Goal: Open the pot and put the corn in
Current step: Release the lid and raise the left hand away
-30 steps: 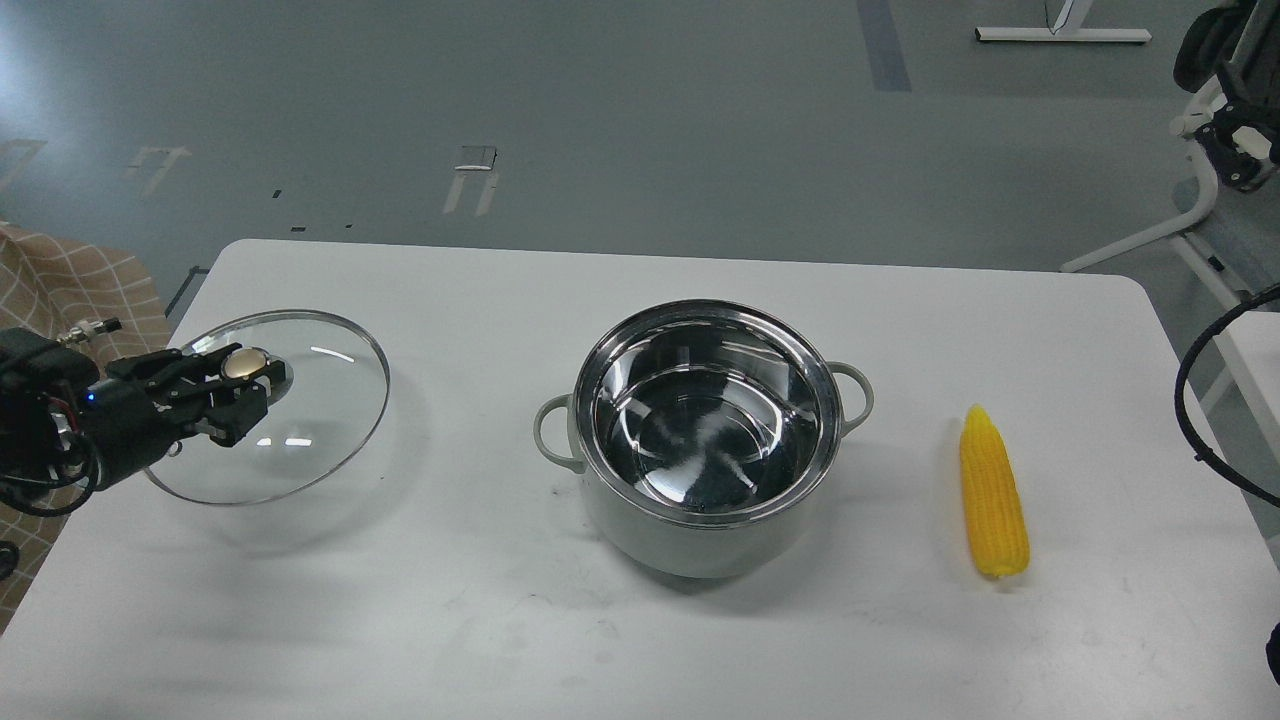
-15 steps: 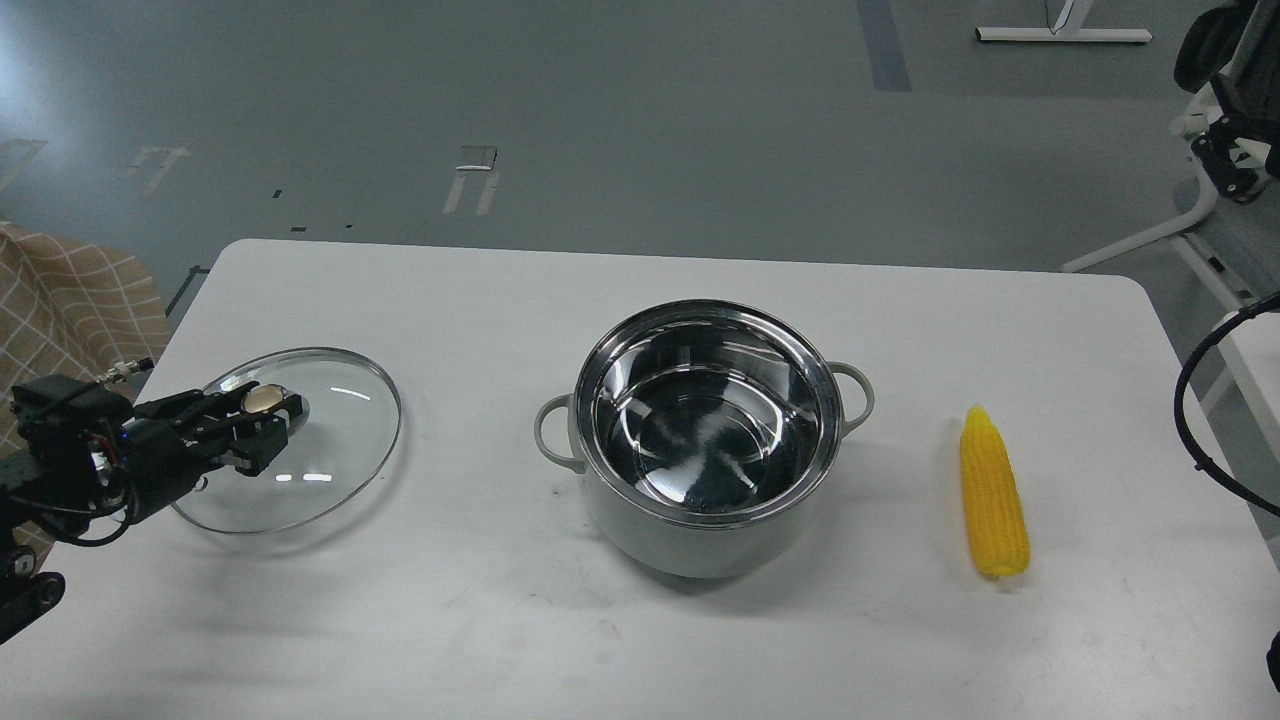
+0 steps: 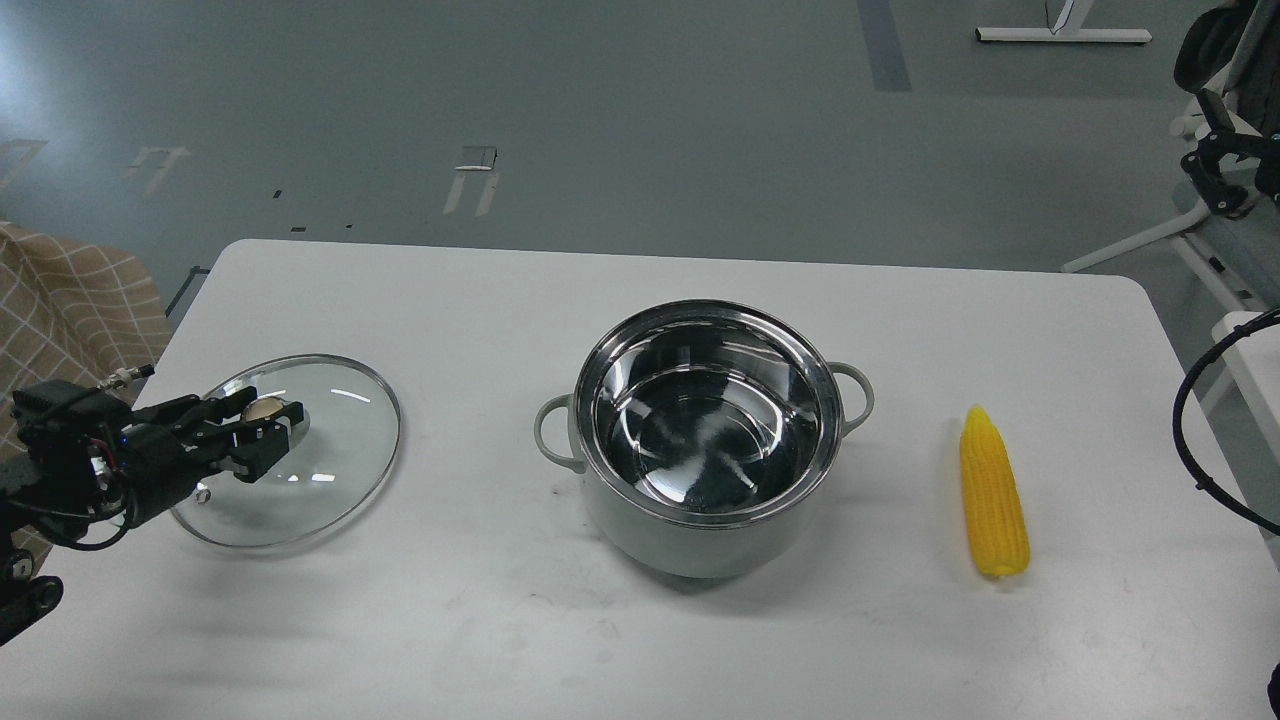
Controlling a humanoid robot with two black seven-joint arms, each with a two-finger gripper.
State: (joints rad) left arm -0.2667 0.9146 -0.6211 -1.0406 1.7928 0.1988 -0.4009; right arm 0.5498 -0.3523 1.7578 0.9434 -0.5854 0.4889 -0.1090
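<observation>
The pot (image 3: 707,440) stands open in the middle of the table, its shiny steel inside empty. Its glass lid (image 3: 300,470) lies at the table's left, about flat on the surface. My left gripper (image 3: 262,422) comes in from the left edge, its fingers open around the lid's gold knob (image 3: 266,407). The yellow corn (image 3: 992,492) lies on the table right of the pot, pointed end away from me. My right gripper is partly in view at the upper right edge.
The white table (image 3: 640,640) ends close to the lid on the left. A checked cloth (image 3: 60,300) lies beyond that edge. A black cable (image 3: 1195,420) loops at the right edge. A white frame with dark equipment (image 3: 1215,160) stands far right.
My left gripper has lowered the lid from a tilted hold above the table down onto the surface, moving slightly toward me. Pot and corn have not moved.
</observation>
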